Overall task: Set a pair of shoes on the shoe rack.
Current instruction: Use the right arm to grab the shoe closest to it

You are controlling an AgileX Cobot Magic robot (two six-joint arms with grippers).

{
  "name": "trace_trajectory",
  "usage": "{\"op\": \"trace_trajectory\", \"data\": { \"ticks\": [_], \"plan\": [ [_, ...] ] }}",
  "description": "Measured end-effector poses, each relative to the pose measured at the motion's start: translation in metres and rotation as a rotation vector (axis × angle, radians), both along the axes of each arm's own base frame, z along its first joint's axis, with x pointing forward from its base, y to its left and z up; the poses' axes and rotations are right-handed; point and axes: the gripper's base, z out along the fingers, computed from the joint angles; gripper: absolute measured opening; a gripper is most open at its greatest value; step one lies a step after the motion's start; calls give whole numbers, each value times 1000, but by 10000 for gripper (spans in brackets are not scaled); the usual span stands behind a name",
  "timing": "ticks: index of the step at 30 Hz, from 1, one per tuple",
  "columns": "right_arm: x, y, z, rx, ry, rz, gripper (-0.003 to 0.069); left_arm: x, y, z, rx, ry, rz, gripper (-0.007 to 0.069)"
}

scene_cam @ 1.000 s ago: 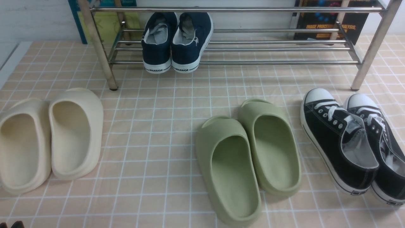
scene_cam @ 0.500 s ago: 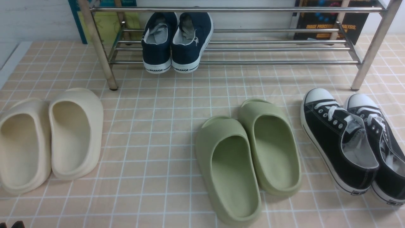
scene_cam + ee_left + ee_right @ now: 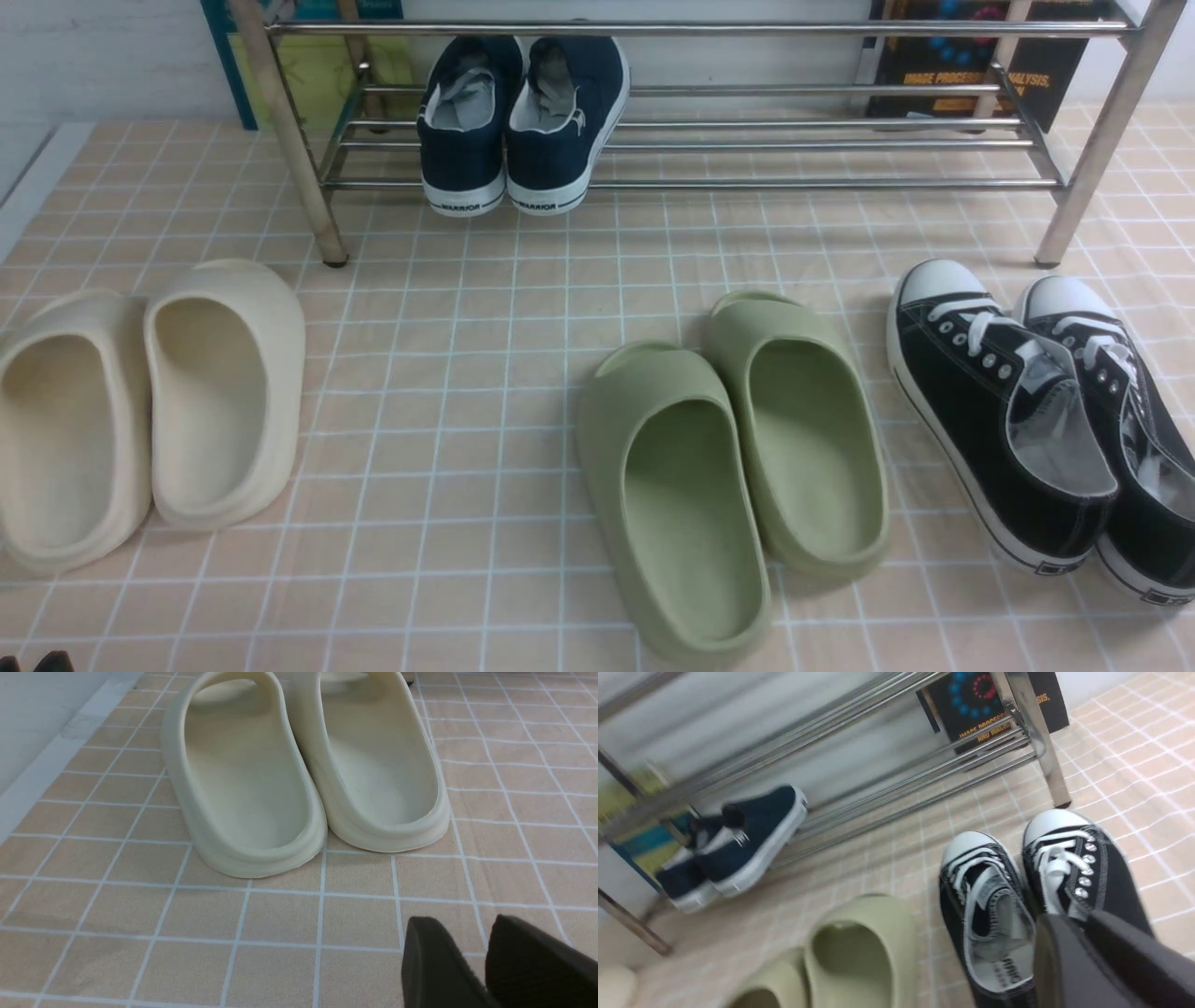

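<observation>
**No shift made out in the front view**

Between the earlier front pictures and this one, no displacement can be detected. The pair of shoes (image 3: 971,411), the shoe rack (image 3: 747,184), the navy sneakers (image 3: 467,159), the green slippers (image 3: 672,485) and the cream slippers (image 3: 215,392) are all found on the same squares of the tiled surface (image 3: 448,308). The dark tip (image 3: 51,661) at the lower left edge is found at the same spot. No earlier pictures are given for the two wrist views, so no change can be read there. It can only be noted that the rack and the navy sneakers are rendered smeared in the right wrist view.
</observation>
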Motion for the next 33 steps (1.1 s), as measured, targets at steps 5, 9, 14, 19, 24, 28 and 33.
{"op": "trace_trajectory", "data": {
  "ticks": [5,9,14,19,24,28,33],
  "plan": [
    [25,-5,55,-271,315,69,-19,0,0,0,0,0,0,218],
    [56,-2,68,-346,589,199,-19,0,0,0,0,0,0,220],
    [100,18,57,-381,776,385,-19,0,0,0,0,0,0,225],
    [137,42,30,-427,913,514,12,0,0,0,2,0,0,232],
    [180,64,-8,-465,975,564,232,0,0,0,3,0,0,237],
    [205,68,-34,-491,985,542,402,0,0,0,3,0,0,237],
    [228,70,-69,-525,1027,500,517,0,0,0,3,0,0,237]
  ]
}}
